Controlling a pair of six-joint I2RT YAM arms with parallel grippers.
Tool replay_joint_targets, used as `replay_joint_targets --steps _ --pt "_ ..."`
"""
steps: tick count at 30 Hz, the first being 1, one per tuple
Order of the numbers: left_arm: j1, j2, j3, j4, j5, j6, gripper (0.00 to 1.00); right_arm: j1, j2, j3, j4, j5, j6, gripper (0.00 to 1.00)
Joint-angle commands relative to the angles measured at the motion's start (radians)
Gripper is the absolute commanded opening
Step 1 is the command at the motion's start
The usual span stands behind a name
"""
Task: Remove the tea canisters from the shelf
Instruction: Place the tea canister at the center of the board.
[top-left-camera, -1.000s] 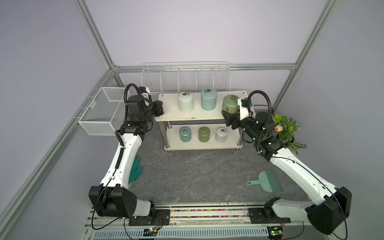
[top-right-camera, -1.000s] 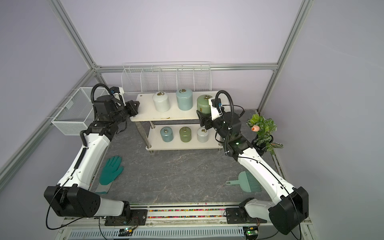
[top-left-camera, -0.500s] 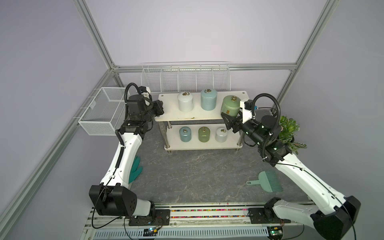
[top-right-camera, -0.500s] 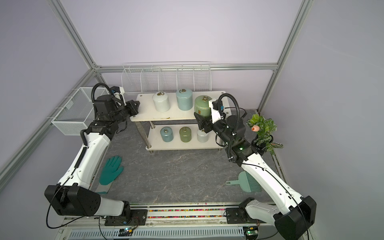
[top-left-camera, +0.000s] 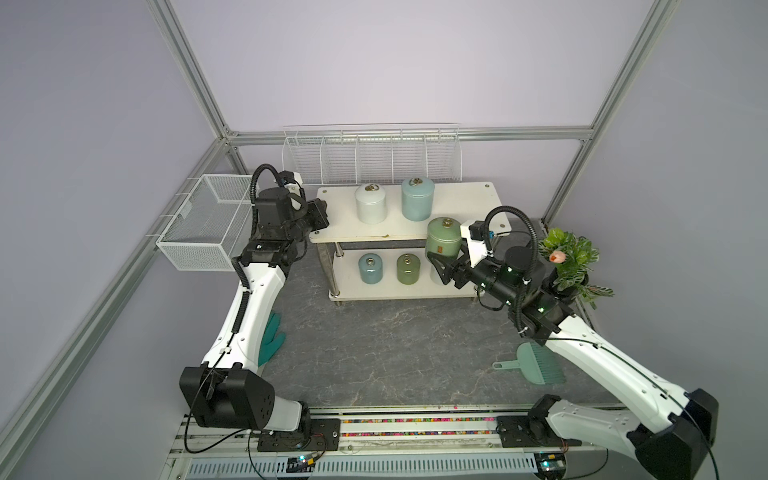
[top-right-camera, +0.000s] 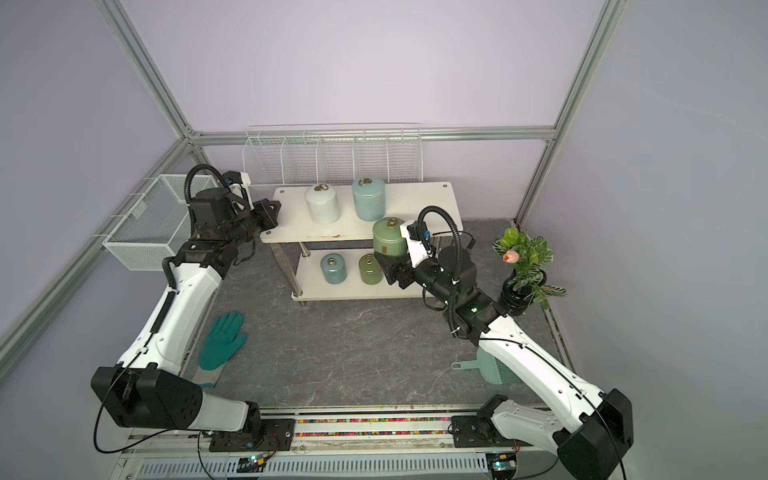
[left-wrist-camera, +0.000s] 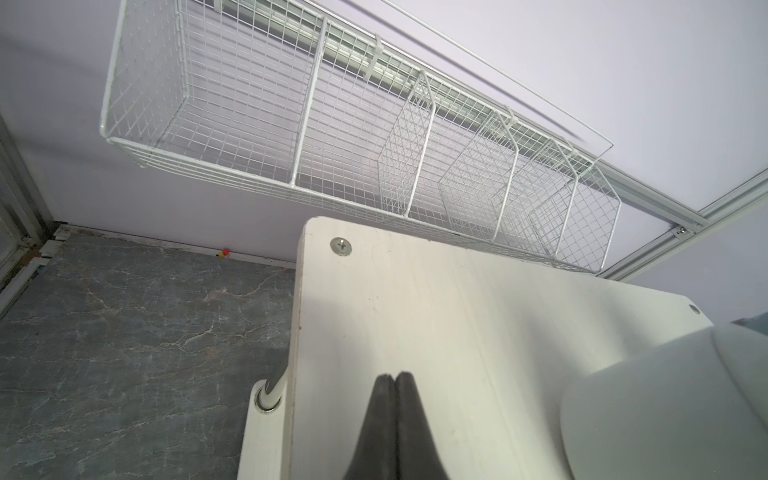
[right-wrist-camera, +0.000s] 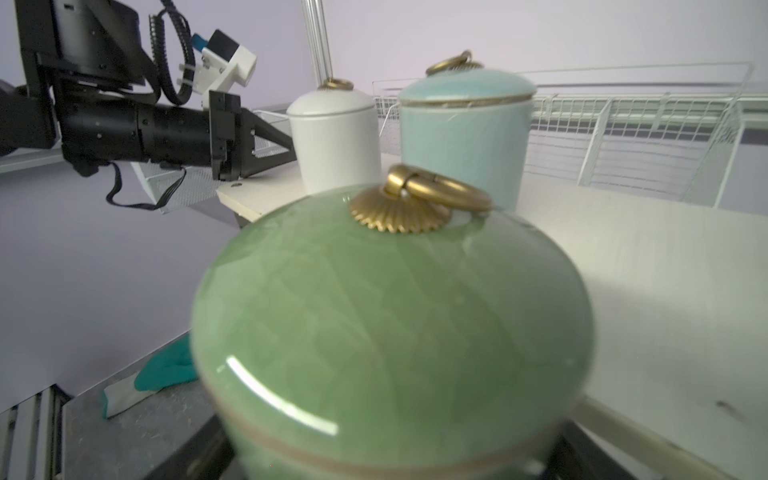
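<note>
The shelf (top-left-camera: 469, 199) stands at the back. On its top board are a white tea canister (top-left-camera: 370, 203) and a pale blue one (top-left-camera: 417, 198). A small pale blue canister (top-left-camera: 370, 269) and a small green one (top-left-camera: 407, 269) sit on the lower board. My right gripper (top-left-camera: 444, 254) is shut on the body of a large green canister (top-left-camera: 444, 237), held upright over the top board's front edge; it fills the right wrist view (right-wrist-camera: 390, 324). My left gripper (left-wrist-camera: 394, 376) is shut and empty, over the top board's left end (left-wrist-camera: 374, 291).
A wire basket (top-left-camera: 203, 224) hangs at the left wall and a wire rack (top-left-camera: 370, 158) at the back wall. A plant in a black vase (top-left-camera: 569, 257) stands right of the shelf. A green glove (top-right-camera: 220, 340) and a teal dustpan (top-left-camera: 536, 365) lie on the table.
My right gripper has carried the green canister from the top board's right end forward and leftward, to its front edge. The left arm has not moved.
</note>
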Motion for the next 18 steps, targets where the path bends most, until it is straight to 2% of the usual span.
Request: replay_joint_targets --steps 1,15,18 --pt "-0.024 0.052 -0.009 -0.125 0.027 0.001 0.00 0.017 -0.038 -0.020 0.108 -0.023 0.039 0.39" --pt "-0.031 0.069 0.030 -0.159 0.015 0.010 0.00 0.049 -0.031 -0.117 0.186 -0.031 0.075 0.38" --pt "-0.032 0.071 0.043 -0.172 0.012 0.012 0.00 0.048 -0.028 -0.178 0.234 -0.020 0.073 0.37"
